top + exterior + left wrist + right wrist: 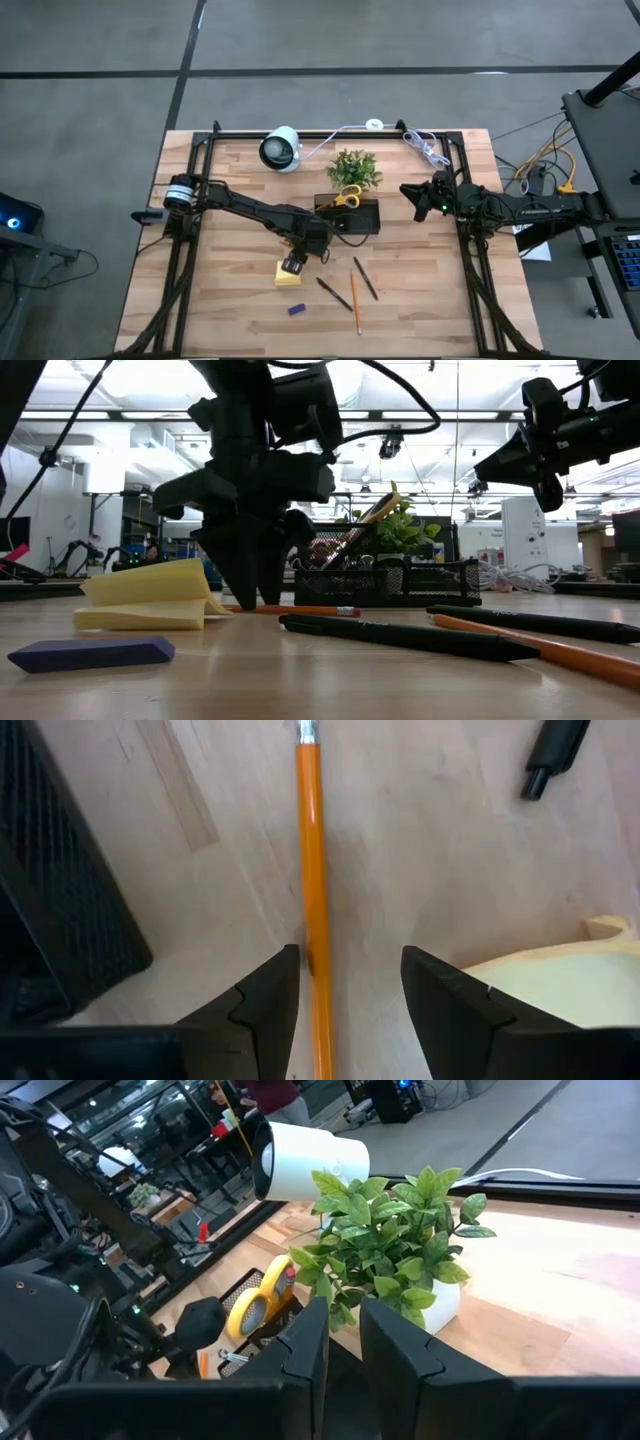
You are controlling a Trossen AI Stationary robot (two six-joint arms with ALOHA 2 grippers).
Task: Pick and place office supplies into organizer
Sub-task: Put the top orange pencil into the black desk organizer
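Lying straight, orange pencil [312, 870], silver-tipped

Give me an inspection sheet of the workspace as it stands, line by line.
Surface: wooden table, framed by black rails.
Job's things: organizer beside the plant, scissors standing in it; sticky-note pad, blue block, orange pencil and two dark pens loose on the table.
Clutter: potted plant, white round lamp.
Grippers: left hand open, low over an orange pencil lying between its fingers beside the pad; right hand raised near the plant, holding nothing, fingers a narrow gap apart.
Cables: white cable coiled at the far edge.
Surroundings: open lab room beyond; nothing else seen.
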